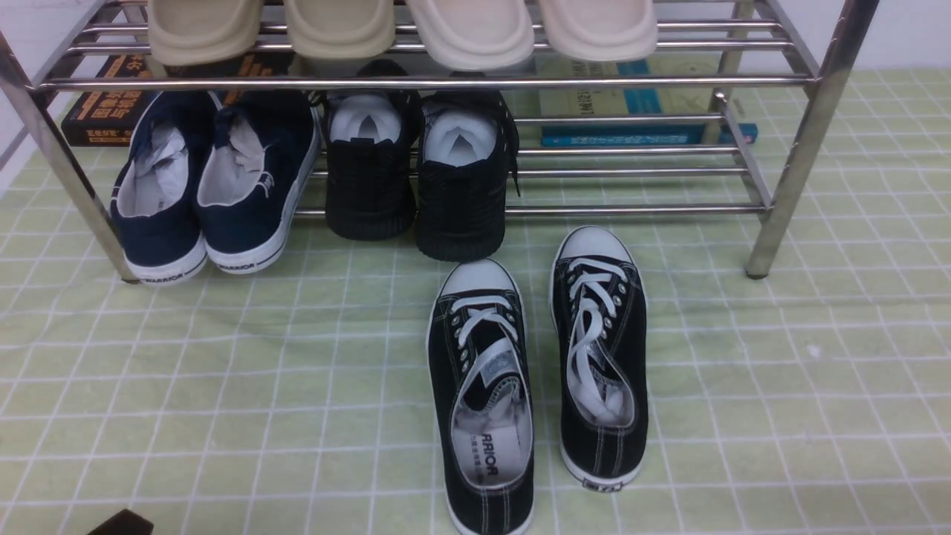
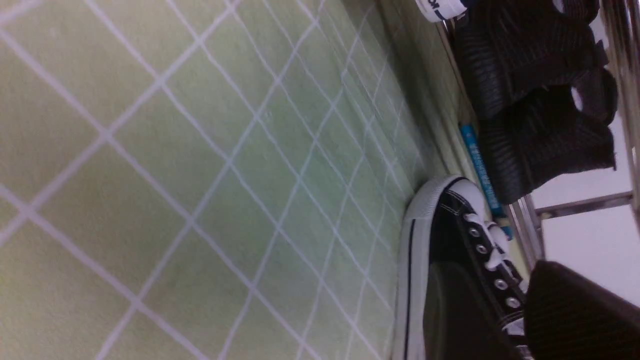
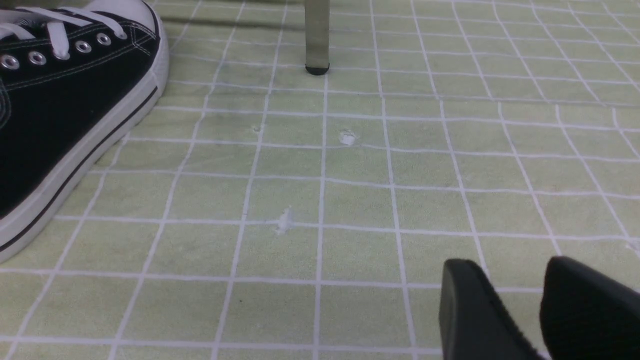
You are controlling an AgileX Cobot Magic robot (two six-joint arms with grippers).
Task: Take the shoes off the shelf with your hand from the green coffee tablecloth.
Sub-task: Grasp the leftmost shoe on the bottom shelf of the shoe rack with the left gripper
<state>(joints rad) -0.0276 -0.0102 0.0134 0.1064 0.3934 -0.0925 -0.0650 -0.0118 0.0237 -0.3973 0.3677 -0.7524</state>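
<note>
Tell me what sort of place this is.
Probably a staged tabletop mock-up of a home shoe corner: a chrome shoe rack holding navy slip-ons stands on a green checked tablecloth, with books behind it.

The pale green grid-lined tablecloth (image 1: 223,386) carries the two-tier chrome shoe rack (image 1: 787,186) on its legs and, just in front, a pair of black white-laced sneakers (image 1: 483,394), toes towards it; the rack's lower tier holds navy slip-ons (image 1: 252,186) beside all-black shoes (image 1: 371,186), the upper tier beige slippers (image 1: 342,30)
</note>
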